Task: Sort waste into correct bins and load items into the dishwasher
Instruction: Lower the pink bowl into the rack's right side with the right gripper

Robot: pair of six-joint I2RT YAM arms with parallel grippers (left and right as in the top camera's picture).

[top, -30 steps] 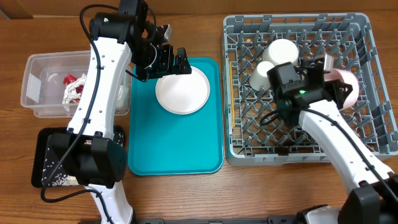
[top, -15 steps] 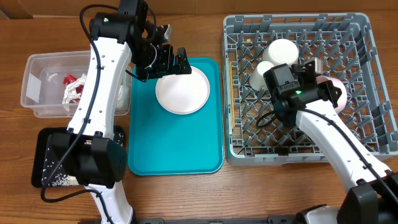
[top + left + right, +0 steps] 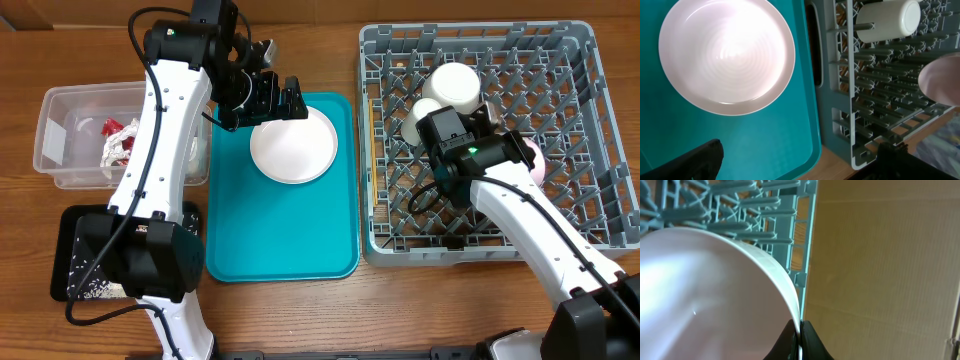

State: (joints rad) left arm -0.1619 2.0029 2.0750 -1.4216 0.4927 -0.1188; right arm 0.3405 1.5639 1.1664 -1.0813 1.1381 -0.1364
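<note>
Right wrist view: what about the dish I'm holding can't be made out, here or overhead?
Right wrist: the dish is cut off by the left and bottom edges, so plate or bowl is unclear.
Overhead: the right arm covers all but a pale edge of it.
Whether it touches the rack pegs: hidden in both views.

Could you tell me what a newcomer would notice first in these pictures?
The right gripper, shut on the rim of a pale pink dish, holds it over the grey rack at right. On the teal tray in the middle lies a second dish, with the open left gripper hovering by its rim.
</note>
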